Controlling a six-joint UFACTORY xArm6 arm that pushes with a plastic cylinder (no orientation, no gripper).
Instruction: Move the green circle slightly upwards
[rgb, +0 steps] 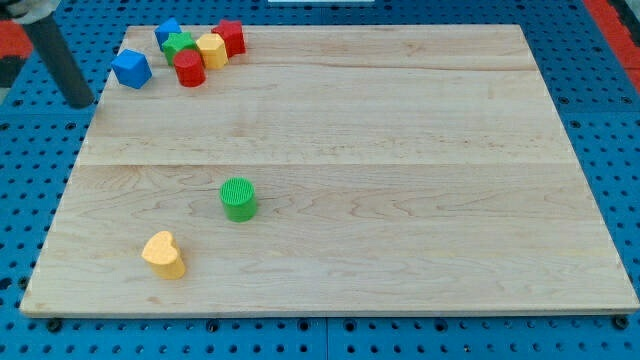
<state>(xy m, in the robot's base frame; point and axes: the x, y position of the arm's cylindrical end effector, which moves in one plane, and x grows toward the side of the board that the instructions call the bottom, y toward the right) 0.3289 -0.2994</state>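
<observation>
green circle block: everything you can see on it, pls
The green circle is a short upright cylinder, bright green, with fine parallel ridges across its flat top. It looks like plastic. It stands alone on the wooden board, left of centre and toward the view's bottom. Nothing touches it. The nearest block, the yellow heart, sits apart, down and to the view's left. My tip is far off at the view's top left, beyond the board's edge.

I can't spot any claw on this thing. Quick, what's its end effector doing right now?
End effector: a plain rod, no jaws, holding nothing.
My tip: at the board's upper-left edge, left of the blue block, touching no block, far from the green circle.
</observation>
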